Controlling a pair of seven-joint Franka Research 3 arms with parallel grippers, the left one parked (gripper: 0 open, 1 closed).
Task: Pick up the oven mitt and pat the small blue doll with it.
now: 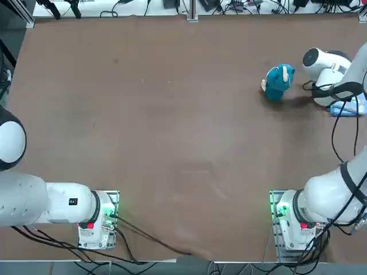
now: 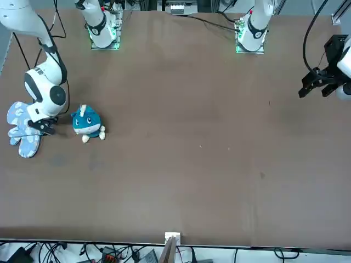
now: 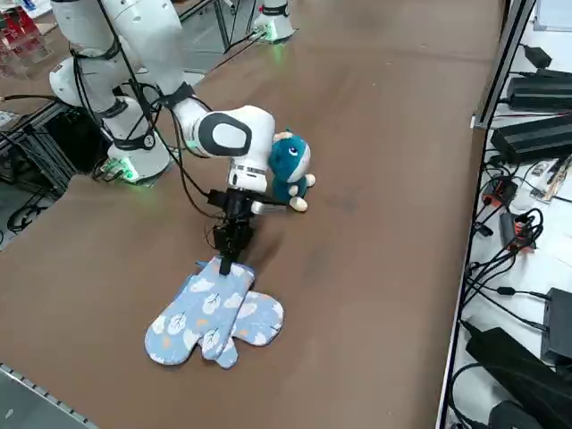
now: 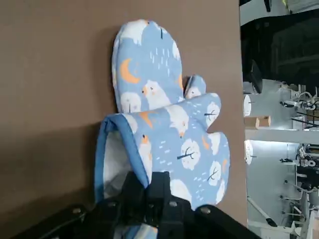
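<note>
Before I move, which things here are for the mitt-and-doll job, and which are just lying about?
For the job:
- oven mitt, blue patterned, pinched in the right tool
- small blue doll, on the table near the arm

Just lying about, beyond the table's edge:
- black boxes
- loose black cables

Right gripper: the right gripper is closing its black fingers on the cuff of the nearer oven mitt.
Nearer mitt: it is lying across the other mitt, partly covering it.
Cuff: its darker blue trim is curving around an opening and showing a pale lining.
Print: white bears, round white trees and orange moons are dotting the light blue cloth.
Farther mitt: its rounded end and thumb are showing beyond the nearer one.
Table: the brown top is catching a dark shadow beside the cuff.
</note>
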